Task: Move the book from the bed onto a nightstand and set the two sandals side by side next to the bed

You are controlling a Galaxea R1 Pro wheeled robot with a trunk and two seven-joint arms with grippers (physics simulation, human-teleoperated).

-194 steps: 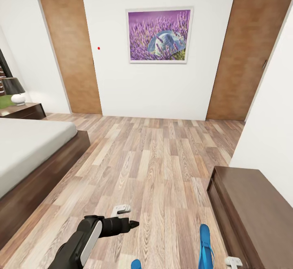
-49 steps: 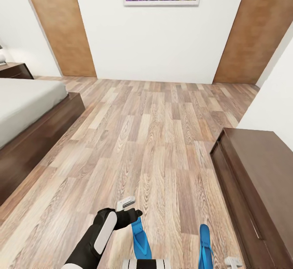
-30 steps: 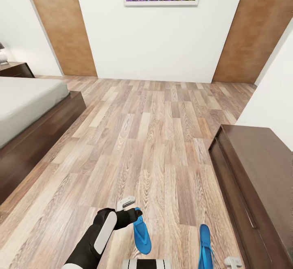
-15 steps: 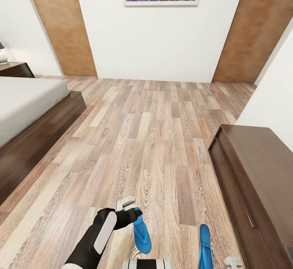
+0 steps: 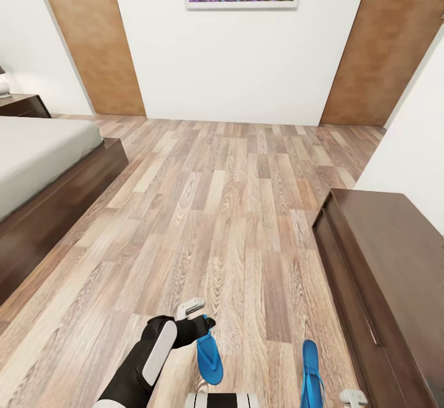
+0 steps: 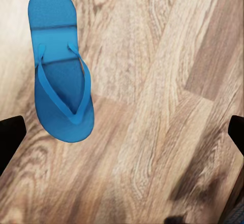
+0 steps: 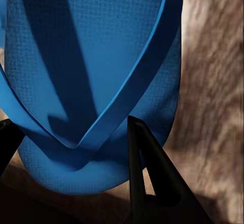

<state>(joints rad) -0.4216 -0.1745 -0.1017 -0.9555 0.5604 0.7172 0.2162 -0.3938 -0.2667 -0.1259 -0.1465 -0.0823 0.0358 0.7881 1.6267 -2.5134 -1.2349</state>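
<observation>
Bedroom floor (image 5: 234, 211). The left pincer (image 5: 206, 322) is spread, empty, beside one blue sandal (image 5: 208, 351) on the planks. The right pincer (image 7: 66, 148) pinches the other sandal (image 5: 311, 376), cut off at the frame's edge. The bed (image 5: 43, 167) is partly cropped.

A bright blue sandal (image 7: 96, 82) is held above the wood-plank floor (image 7: 213, 97), one dark gripper finger (image 7: 152, 178) pressed against its thong strap (image 7: 127, 102).

The wood-plank floor (image 5: 234, 211) carries one blue sandal (image 5: 208, 355) at six o'clock, the bed (image 5: 43, 174) at nine
</observation>
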